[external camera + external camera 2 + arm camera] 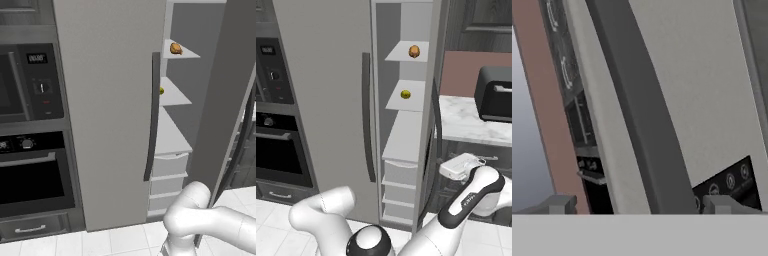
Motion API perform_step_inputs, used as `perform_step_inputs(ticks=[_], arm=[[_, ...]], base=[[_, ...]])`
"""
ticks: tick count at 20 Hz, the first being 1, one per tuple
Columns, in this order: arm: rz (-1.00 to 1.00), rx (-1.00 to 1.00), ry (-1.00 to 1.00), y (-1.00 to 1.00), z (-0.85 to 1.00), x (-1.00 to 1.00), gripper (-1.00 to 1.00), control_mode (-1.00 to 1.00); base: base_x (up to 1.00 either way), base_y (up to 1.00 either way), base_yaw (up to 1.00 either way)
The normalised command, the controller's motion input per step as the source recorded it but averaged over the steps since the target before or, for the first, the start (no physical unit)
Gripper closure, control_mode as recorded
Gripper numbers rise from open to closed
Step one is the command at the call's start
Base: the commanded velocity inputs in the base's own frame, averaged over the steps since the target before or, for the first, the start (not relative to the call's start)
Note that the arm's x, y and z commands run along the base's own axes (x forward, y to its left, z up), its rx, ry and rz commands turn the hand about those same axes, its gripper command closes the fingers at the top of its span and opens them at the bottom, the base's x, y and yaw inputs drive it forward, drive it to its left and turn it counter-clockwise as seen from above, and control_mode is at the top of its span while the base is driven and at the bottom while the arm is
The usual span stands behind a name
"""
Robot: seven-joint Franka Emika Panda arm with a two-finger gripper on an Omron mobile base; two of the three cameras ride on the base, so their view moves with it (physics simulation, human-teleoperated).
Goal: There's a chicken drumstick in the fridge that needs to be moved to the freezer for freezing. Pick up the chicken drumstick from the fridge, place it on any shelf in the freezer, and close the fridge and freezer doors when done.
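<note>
The chicken drumstick (176, 48) (414, 51), a small golden-brown lump, lies on the upper light-grey shelf (187, 54) (401, 55) of the open freezer (406, 135). The wide fridge door (107, 110) (326, 100) is shut and hides the fridge. The narrow freezer door (225, 100) (439, 75) stands swung out. My gripper (448, 170) (639, 205) is at that door's outer face, low down, to the right of it. It is open, with the door's dark curved handle (637, 100) (436, 120) running between the fingertips (559, 204). Nothing is held.
A tiny yellow-green item (161, 90) (405, 94) sits on the freezer's second shelf, above white drawers (398, 172). Black built-in ovens (30, 170) stand left of the fridge. At right a marble counter (466, 122) bears a black toaster oven (495, 92). My arm's elbow (187, 210) is low in front.
</note>
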Motion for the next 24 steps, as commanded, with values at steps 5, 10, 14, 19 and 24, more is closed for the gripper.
perform_step_inputs(ticks=[5,10,14,19,24], arm=[[-0.1,-0.01,0.0,0.01,-0.21,0.22,-1.0,-1.0],[-0.01,0.0,0.0,0.02,-0.1,0.14,-1.0,-1.0],[0.1,0.0,-0.14,0.27,-0.07,-0.12,-1.0,-1.0],[0.11,0.0,-0.03,0.88,-0.21,0.17,-1.0,-1.0],[0.05,0.0,0.0,1.0,-0.36,0.3,-1.0,-1.0]], base=[[0.0,0.0,0.0],[0.0,0.0,0.0],[0.0,0.0,0.0],[0.0,0.0,0.0],[0.0,0.0,0.0]])
